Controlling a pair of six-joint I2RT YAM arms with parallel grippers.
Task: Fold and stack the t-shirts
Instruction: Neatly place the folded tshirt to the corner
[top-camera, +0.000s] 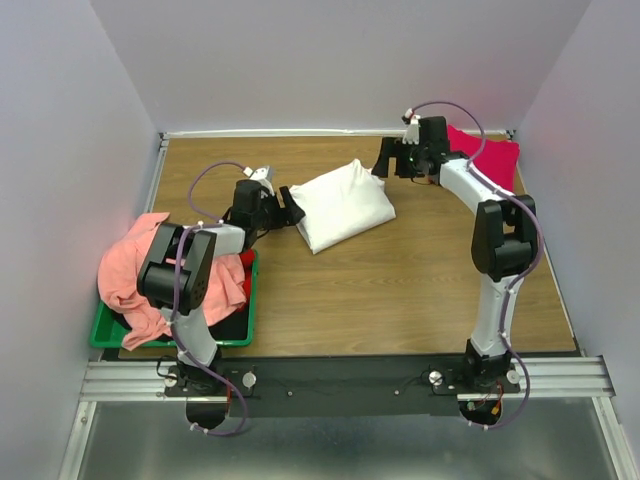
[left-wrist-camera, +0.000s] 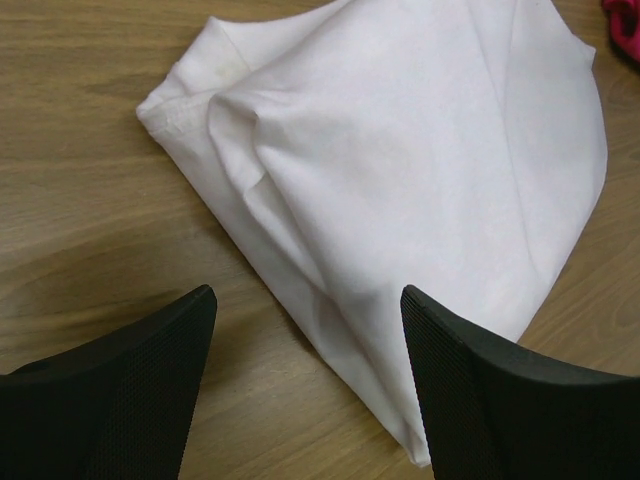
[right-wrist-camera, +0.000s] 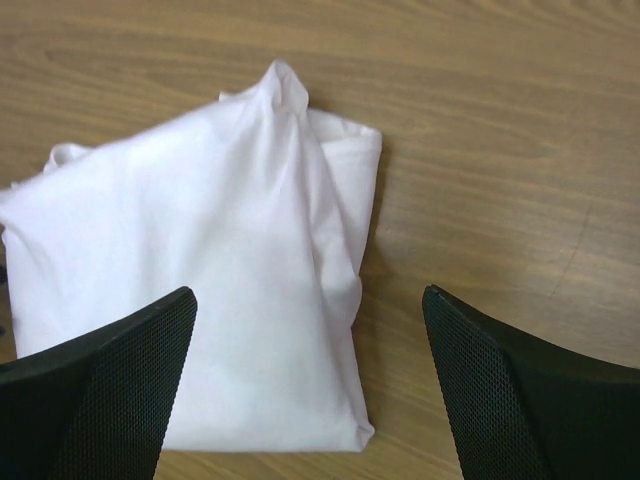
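Top external view.
- White t-shirt (top-camera: 345, 205): folded into a compact bundle, lying on the counter (top-camera: 400, 290) mid-width, toward the far edge.
- Left pincer (top-camera: 291, 204): at the bundle's left end, spread.
- Right pincer (top-camera: 384, 160): at the bundle's far right corner, spread.
- Magenta-red t-shirt (top-camera: 492, 155): in the counter's far right corner, behind the right arm.
- Salmon-pink t-shirt (top-camera: 128, 268): heaped over the green bin (top-camera: 235, 335) at the near left corner, spilling past its left rim.
- Red t-shirt (top-camera: 245, 283): a sliver shows in the bin.

Left wrist view.
- Left pincer (left-wrist-camera: 310, 300): fingers (left-wrist-camera: 120, 400) wide apart, gripping nothing. White t-shirt (left-wrist-camera: 420, 170) lies ahead, its near edge passing under the right-hand finger.

Right wrist view.
- Right pincer (right-wrist-camera: 310, 300): fingers (right-wrist-camera: 530, 390) wide apart, gripping nothing. White t-shirt (right-wrist-camera: 200, 270) sits below, a peaked fold at its far side.
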